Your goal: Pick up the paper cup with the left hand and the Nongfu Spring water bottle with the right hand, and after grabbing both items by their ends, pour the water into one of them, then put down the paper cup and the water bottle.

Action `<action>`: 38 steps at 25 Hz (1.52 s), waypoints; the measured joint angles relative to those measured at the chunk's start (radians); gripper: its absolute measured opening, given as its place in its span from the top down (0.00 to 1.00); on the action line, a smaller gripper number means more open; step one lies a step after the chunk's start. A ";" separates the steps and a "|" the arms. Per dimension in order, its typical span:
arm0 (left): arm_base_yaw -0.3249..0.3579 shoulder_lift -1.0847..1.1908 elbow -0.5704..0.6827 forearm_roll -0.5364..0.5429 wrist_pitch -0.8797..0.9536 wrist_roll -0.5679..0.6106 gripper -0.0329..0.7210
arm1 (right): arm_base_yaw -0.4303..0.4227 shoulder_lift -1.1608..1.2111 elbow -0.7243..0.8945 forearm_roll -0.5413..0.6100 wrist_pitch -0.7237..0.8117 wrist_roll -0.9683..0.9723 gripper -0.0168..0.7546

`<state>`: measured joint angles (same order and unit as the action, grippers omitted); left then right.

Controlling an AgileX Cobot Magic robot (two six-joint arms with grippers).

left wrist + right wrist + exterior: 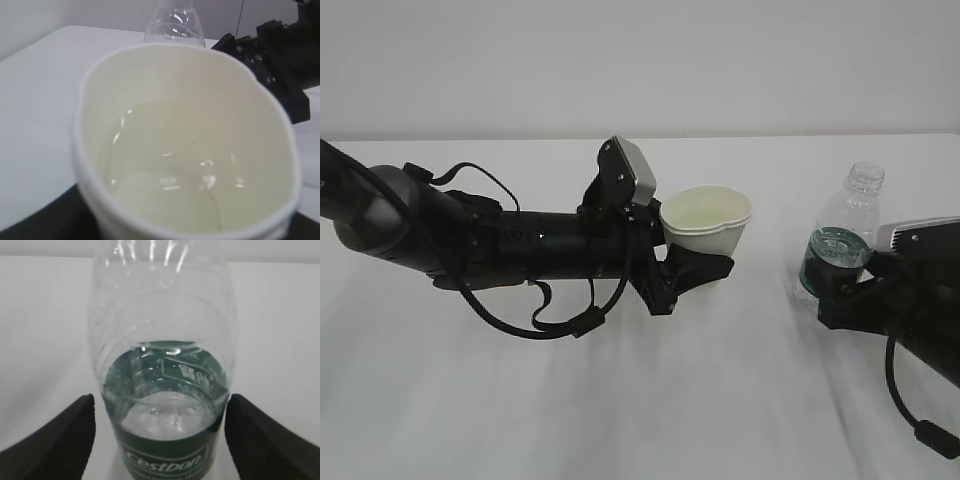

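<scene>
White tabletop: the left wrist view alone shows water in the small white tapered paper cup, its body clenched by the left hand. The right hand is spread, fingers flanking the clear ribbed green-labelled water bottle standing between them; contact is unclear.

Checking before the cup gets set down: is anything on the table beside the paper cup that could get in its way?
Nothing visible. The left gripper holds the paper cup with bare white table around it. The water bottle stands well off to its right, between the right gripper's fingers.
</scene>
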<state>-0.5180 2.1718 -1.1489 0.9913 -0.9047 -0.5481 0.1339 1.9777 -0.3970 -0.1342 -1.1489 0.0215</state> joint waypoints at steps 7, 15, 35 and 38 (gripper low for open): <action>0.000 0.000 0.000 -0.019 0.021 0.000 0.38 | 0.000 -0.009 0.046 -0.002 0.000 -0.002 0.19; 0.003 0.000 0.000 -0.022 0.059 0.000 0.38 | 0.000 -0.028 0.082 -0.017 0.000 -0.004 0.19; 0.139 0.000 0.002 -0.029 0.039 -0.014 0.38 | 0.000 -0.123 0.131 -0.028 0.000 -0.005 0.21; 0.160 0.000 0.016 -0.029 0.003 -0.016 0.38 | 0.000 -0.123 0.131 -0.028 0.000 -0.005 0.21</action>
<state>-0.3575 2.1718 -1.1333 0.9623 -0.9018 -0.5637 0.1339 1.8551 -0.2659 -0.1619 -1.1489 0.0160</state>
